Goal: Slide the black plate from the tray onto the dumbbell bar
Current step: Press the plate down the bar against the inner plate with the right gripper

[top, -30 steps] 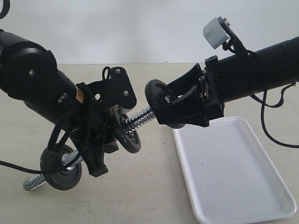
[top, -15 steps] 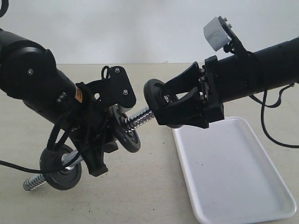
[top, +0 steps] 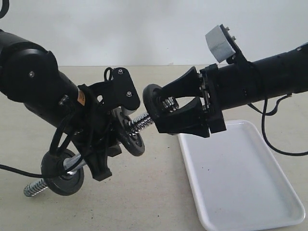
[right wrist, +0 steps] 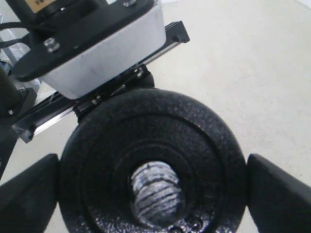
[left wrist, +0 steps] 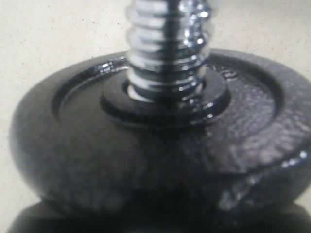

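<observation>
black plate (right wrist: 116,141) between right jaws, on bar (right wrist: 156,193)

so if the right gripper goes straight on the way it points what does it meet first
Probably the other black disc on the bar, just ahead of the plate the right gripper holds; depth unclear.

Close view of a black weight disc (left wrist: 146,160) seated on the dumbbell bar (left wrist: 167,48). The bar's coarse chrome thread passes through the disc's central hole, which is edged by a raised ring. A shallow recessed band separates that ring from the raised outer rim. The iron surface is pebbled and glossy. Beyond the disc lies a pale, lightly speckled tabletop (left wrist: 58,34). A dark blurred form (left wrist: 48,225) nearest the camera cannot be identified.
</observation>
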Tool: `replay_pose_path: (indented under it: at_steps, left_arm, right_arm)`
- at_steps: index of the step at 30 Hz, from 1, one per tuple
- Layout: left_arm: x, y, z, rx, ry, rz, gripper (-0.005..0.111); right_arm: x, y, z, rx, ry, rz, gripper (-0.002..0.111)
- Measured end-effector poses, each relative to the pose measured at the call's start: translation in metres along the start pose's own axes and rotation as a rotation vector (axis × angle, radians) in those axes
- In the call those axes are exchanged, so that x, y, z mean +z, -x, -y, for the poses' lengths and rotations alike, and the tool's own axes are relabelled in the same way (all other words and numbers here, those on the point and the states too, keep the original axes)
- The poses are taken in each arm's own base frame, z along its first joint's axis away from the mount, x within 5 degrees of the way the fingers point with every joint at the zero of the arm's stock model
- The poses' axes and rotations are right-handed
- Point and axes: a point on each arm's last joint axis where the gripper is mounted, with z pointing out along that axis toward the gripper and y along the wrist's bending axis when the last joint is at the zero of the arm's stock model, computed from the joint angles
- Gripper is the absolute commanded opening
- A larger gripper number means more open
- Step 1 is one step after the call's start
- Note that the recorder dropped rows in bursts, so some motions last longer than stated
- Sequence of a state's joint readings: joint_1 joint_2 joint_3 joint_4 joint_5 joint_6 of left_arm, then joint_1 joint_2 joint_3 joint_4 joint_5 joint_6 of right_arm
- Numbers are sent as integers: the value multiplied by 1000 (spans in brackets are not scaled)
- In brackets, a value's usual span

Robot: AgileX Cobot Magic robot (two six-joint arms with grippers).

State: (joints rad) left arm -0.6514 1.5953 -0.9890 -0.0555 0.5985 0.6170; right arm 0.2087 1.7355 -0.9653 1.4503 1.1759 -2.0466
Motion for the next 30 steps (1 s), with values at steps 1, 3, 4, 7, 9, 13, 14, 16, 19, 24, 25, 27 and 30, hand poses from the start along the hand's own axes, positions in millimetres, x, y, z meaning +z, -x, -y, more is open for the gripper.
replay_pose_path:
  at_steps: [1, 3, 4, 7, 9, 13, 14, 16, 19, 24, 25, 27, 30]
  left_arm:
    - [0, 0, 0, 0, 0, 0, 4]
    - [0, 0, 0, -1, 1, -1, 4]
    - [0, 0, 0, -3, 2, 1, 4]
    - [0, 0, 0, -5, 3, 3, 4]
    - [0, 0, 0, -6, 4, 4, 4]
    - [0, 0, 0, -6, 2, 1, 4]
    - [0, 0, 0, -6, 2, 1, 4]
    - [0, 0, 0, -5, 2, 1, 4]
    - [0, 0, 0, -5, 2, 1, 4]
    - [0, 0, 0, -5, 2, 1, 4]
    - [0, 0, 0, -5, 2, 1, 4]
    - [0, 0, 0, -5, 2, 1, 4]
    - [0, 0, 0, -5, 2, 1, 4]
  right_arm:
    - [0, 0, 0, -4, 0, 0, 0]
    - [1, -1, 1, -2, 2, 3, 0]
    - [1, -2, 1, 2, 1, 5, 0]
    - [3, -3, 2, 11, 4, 14, 0]
    - [8, -4, 1, 15, 16, 11, 0]
    - [22, -9, 0, 7, 37, 2, 0]
    - [24, -9, 0, 10, 38, 5, 0]
    - [26, -11, 1, 20, 42, 10, 0]
    - [28, -13, 2, 35, 46, 20, 0]
    - [30, -14, 2, 41, 51, 20, 0]
    - [30, -14, 2, 42, 50, 21, 0]
    - [30, -14, 2, 42, 50, 21, 0]
    - [30, -14, 2, 44, 50, 21, 0]
